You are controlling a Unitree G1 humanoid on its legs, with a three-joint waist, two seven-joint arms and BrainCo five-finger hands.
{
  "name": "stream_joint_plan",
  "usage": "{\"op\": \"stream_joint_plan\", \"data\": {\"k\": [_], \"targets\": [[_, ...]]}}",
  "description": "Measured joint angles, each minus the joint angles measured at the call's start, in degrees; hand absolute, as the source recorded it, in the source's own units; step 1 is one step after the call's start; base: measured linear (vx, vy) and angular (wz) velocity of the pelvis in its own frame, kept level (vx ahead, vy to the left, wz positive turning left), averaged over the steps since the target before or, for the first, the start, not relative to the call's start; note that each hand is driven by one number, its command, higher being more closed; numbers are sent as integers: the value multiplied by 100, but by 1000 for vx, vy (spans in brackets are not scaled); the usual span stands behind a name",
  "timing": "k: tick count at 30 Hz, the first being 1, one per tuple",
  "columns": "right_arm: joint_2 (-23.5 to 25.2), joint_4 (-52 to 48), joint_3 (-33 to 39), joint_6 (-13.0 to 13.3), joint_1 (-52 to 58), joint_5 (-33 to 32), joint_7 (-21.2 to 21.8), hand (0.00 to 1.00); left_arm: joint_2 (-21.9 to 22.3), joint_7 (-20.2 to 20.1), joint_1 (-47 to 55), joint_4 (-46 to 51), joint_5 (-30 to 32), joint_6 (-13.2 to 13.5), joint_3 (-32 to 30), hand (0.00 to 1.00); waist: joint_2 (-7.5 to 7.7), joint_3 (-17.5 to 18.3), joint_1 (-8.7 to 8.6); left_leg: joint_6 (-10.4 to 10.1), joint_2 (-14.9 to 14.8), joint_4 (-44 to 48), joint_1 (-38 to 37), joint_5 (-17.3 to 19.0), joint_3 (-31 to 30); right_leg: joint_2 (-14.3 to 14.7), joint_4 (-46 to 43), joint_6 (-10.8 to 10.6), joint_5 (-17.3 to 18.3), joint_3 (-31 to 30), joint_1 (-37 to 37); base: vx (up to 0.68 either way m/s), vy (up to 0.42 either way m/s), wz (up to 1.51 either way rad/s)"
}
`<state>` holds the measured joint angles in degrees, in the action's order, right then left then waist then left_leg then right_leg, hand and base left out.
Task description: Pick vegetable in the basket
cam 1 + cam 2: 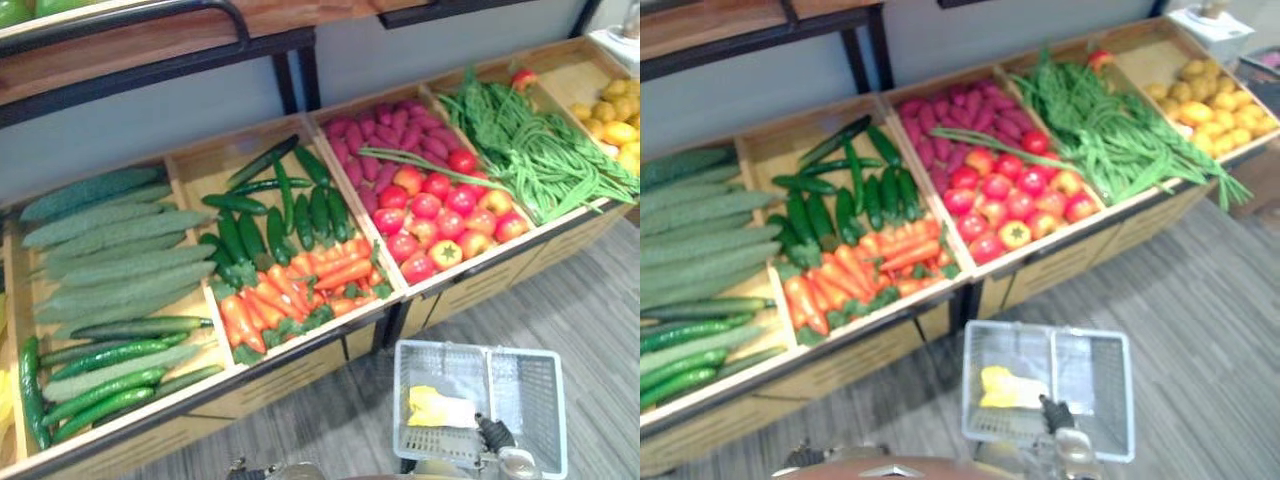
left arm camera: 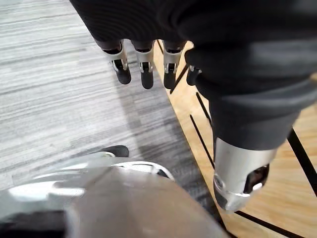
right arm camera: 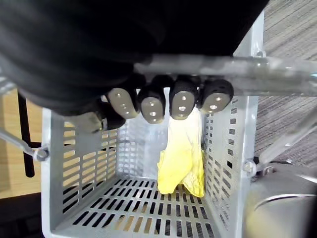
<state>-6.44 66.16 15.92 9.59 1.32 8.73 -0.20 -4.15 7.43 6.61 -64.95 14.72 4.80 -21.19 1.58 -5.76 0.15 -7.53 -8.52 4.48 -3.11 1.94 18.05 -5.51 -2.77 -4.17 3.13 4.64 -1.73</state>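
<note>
Curling round the wire handle, the right hand carries the pale slatted basket at lower right of the head view, with a yellow item lying inside. The left hand hangs with straight, empty fingers beside the wooden display stand. Nearest the basket are the carrots at centre frame and the tomatoes right of centre, in separate bins. The carrots look light and stiff, best taken at mid-length, while the tomatoes look smooth and apt to roll, so they want a cupping hold.
</note>
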Motion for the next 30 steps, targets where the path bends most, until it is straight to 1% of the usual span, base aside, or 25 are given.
{"op": "stream_joint_plan", "data": {"k": [2,3,5,7,10,11,12,13,15,16,18,19,20,23,25,28,30], "targets": [[3,-9,-12,19,-11,11,0,100,-46,-7,-38,-2,0,12,47,0,73,-33,26,1,97,-9,5,0,-10,-75,142,-45,-138,-123,-2,-28,112,-32],[6,-11,4,59,-10,27,-9,100,-36,-8,-37,-7,-1,13,55,0,68,-47,22,74,168,-8,-10,44,-20,-132,208,-65,-218,-214,-9,-52,128,-27],[23,-14,89,64,-4,27,-17,100,-22,-7,-36,-5,2,14,58,0,52,-54,14,148,221,-9,-51,95,38,-183,222,-93,-269,-277,-8,-81,122,-22],[69,-27,152,59,12,29,-25,100,0,-7,-28,-2,7,17,54,0,37,-58,32,145,218,-15,-124,176,65,-173,218,-108,-302,-351,-1,-111,87,-21],[62,-177,158,52,76,31,-48,100,78,-11,4,-2,16,16,54,0,-100,-89,35,129,53,-79,-211,624,209,16,225,-175,-344,-478,-79,-117,42,-27],[107,-238,155,36,83,32,-51,100,111,-19,-4,9,22,13,54,0,-108,-81,68,114,47,-52,-202,660,341,29,266,-156,-416,-575,-111,-94,44,-42],[126,-263,152,51,92,36,-46,100,108,-22,-2,26,22,13,51,0,-88,-90,101,124,52,-33,-205,687,393,30,296,-190,-468,-652,-127,-134,44,-68],[178,-286,151,65,104,45,-52,100,103,-25,0,64,26,12,53,0,-18,-105,162,133,61,7,-214,722,582,36,271,-190,-517,-815,-225,-94,20,-59],[209,-364,148,68,100,50,-54,100,95,-27,13,107,33,11,58,0,15,-123,161,149,59,71,-213,758,700,27,158,-188,-517,-833,-323,-78,8,-42],[234,-400,165,66,96,50,-54,100,79,-30,14,124,33,12,63,0,42,-140,158,143,25,122,-222,794,805,30,-63,-165,-498,-713,-444,-58,-25,-25],[256,-418,164,67,57,57,-51,100,50,-38,13,128,32,12,93,0,68,-155,167,129,-7,173,-242,812,826,15,-331,-114,-467,-262,-579,-29,-48,-24],[262,-442,157,68,35,99,-49,100,14,-43,11,127,33,10,127,0,54,-158,161,128,-13,172,-280,809,853,-30,-447,-68,-439,2,-617,-18,-37,-9],[261,-449,163,74,41,158,-46,100,-26,-46,6,127,33,9,186,0,84,-189,137,126,-16,172,-297,802,813,-79,-495,-53,-429,131,-601,0,0,0],[262,-447,174,70,42,204,-46,100,-69,-39,-22,175,32,13,291,0,143,-203,154,131,0,170,-283,797,733,-127,-475,-54,-429,179,-572,-5,10,12],[258,-441,182,68,54,213,-50,100,-97,-28,-35,185,25,15,390,0,171,-176,130,151,84,147,-199,785,553,-191,-417,-76,-440,192,-568,-4,49,26],[233,-382,224,53,55,230,-52,100,-212,1,-63,298,25,27,806,0,190,-138,120,242,206,0,-99,696,305,-278,-51,-223,-542,412,-449,7,34,40],[216,-257,209,26,47,252,-60,100,-243,28,14,491,26,53,1056,0,195,-48,150,279,290,-106,-101,657,223,-312,363,-273,-725,489,-247,57,46,23]]}}
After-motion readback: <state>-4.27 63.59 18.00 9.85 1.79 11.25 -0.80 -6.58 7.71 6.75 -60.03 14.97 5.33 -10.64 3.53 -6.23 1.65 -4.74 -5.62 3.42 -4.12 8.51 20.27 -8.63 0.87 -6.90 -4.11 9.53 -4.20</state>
